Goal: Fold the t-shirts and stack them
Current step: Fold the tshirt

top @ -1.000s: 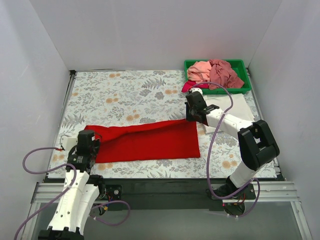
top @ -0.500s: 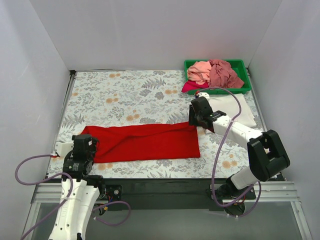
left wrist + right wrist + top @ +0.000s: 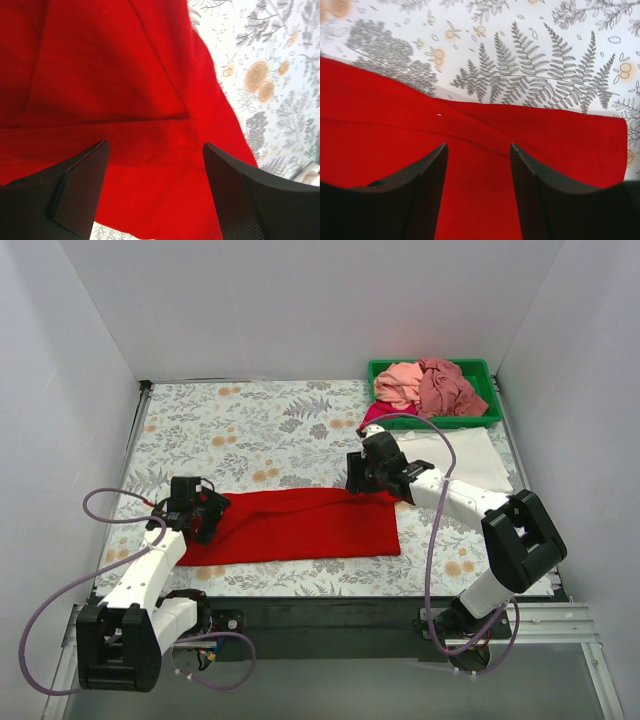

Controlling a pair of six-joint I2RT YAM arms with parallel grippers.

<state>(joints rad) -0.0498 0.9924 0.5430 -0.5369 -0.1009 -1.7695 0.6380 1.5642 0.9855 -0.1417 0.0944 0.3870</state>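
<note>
A bright red t-shirt [image 3: 300,525] lies folded into a long flat strip across the near half of the table. My left gripper [image 3: 207,516] hovers over its left end, open, with only red cloth [image 3: 125,75] showing below the empty gap between its fingers [image 3: 155,150]. My right gripper [image 3: 356,478] is over the strip's far edge near its right end, open and empty [image 3: 479,147], above the red cloth [image 3: 380,125]. A white t-shirt [image 3: 470,455] lies flat at the right. Pink [image 3: 400,380], dusty rose [image 3: 445,385] and magenta [image 3: 378,412] t-shirts are crumpled in the tray.
A green plastic tray [image 3: 440,423] stands at the far right corner. The table [image 3: 250,430] has a floral cover and white walls on three sides. The right arm's cable loops above the white shirt.
Both grippers have gone from shut to open and let go of the red t-shirt. The left gripper swung in over its left end; the right moved left along the far edge.
</note>
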